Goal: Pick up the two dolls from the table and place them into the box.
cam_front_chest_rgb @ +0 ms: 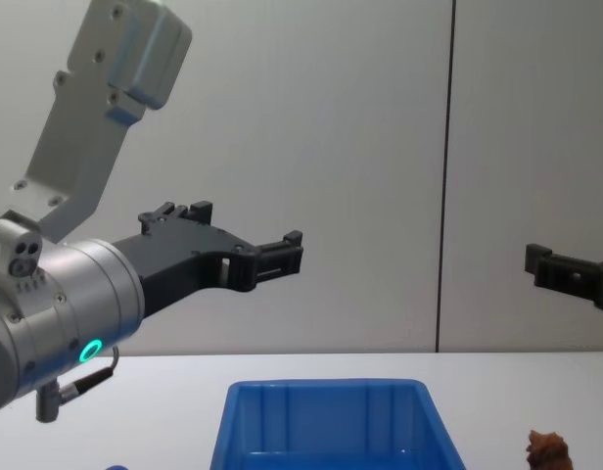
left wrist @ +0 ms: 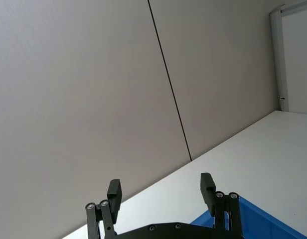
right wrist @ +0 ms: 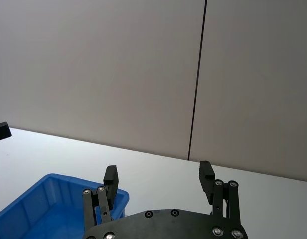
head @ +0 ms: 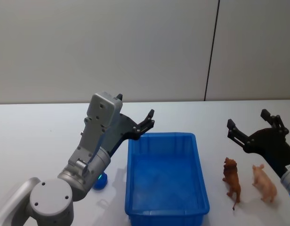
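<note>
Here, a reddish-brown lion doll (head: pixel 232 181) and pale pink pig doll (head: pixel 264 182) stand beside the blue box (head: pixel 161 136); left gripper (left wrist: pixel 161 188) and right gripper (right wrist: pixel 158 174) gape empty

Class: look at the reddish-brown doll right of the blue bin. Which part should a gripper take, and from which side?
Probably its slim torso, from above. The reddish-brown doll seems to stand on its legs, back upward, with bare table between it and the pink doll, so the fingers of the right gripper, open nearby, could straddle its flanks.
</note>
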Available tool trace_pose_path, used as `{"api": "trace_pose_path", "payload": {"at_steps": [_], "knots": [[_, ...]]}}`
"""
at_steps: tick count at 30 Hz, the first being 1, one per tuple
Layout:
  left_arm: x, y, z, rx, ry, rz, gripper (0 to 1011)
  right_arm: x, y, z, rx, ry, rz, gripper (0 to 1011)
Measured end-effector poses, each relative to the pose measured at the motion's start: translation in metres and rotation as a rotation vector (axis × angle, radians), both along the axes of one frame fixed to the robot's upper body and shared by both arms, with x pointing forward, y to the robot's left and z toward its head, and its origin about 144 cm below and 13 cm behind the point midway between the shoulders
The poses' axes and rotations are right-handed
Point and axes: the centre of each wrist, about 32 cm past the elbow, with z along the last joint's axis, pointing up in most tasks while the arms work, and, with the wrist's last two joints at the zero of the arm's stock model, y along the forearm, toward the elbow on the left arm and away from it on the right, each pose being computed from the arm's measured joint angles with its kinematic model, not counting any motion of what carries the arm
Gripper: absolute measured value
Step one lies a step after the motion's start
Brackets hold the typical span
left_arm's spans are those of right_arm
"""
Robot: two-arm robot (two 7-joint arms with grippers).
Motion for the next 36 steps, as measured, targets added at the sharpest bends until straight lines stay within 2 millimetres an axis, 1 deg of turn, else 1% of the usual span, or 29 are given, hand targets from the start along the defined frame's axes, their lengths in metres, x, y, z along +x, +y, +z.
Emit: {"api": "trace_pose_path", "payload": {"at_steps": [36], "knots": [[0.0, 0.0, 0.0, 0.0, 0.0, 0.0, 1001, 0.0003, 0.0001, 0.0003, 0.001, -0.001, 0.0, 1001]]}}
